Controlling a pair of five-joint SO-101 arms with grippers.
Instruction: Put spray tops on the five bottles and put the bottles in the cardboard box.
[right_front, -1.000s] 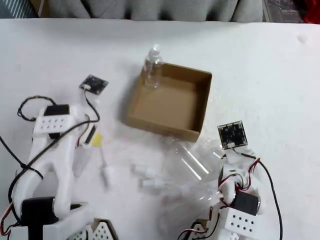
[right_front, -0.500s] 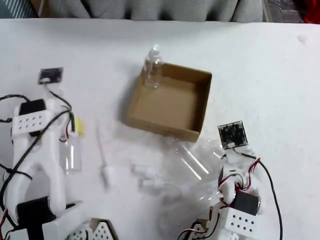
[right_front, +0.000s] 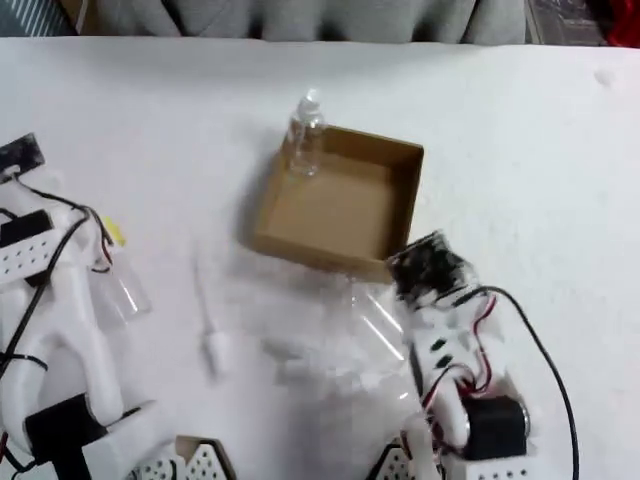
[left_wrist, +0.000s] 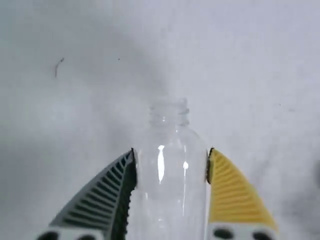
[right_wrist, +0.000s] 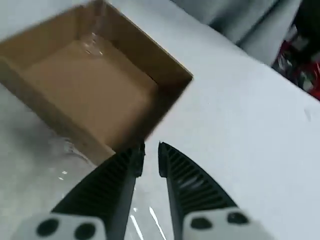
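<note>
My left gripper (left_wrist: 170, 162) is shut on a clear bottle (left_wrist: 170, 175) with a bare threaded neck and no spray top. In the high view that bottle (right_front: 122, 292) is held at the far left of the table. The cardboard box (right_front: 340, 205) sits in the middle, and one bottle with a spray top (right_front: 305, 135) stands in its back left corner. Several clear bottles (right_front: 385, 320) lie in front of the box. My right gripper (right_wrist: 151, 150) hangs slightly open and holding nothing, just off the box's (right_wrist: 95, 85) front right corner.
A loose spray top with its tube (right_front: 210, 340) lies on the white table left of the bottle pile, and more spray tops (right_front: 290, 348) lie beside the pile. Both arm bases stand along the near edge. A grey fabric edge runs behind the table.
The left arm has swung to the left with the bottle in its gripper. The right arm has risen from the near edge and come forward towards the box's front right corner.
</note>
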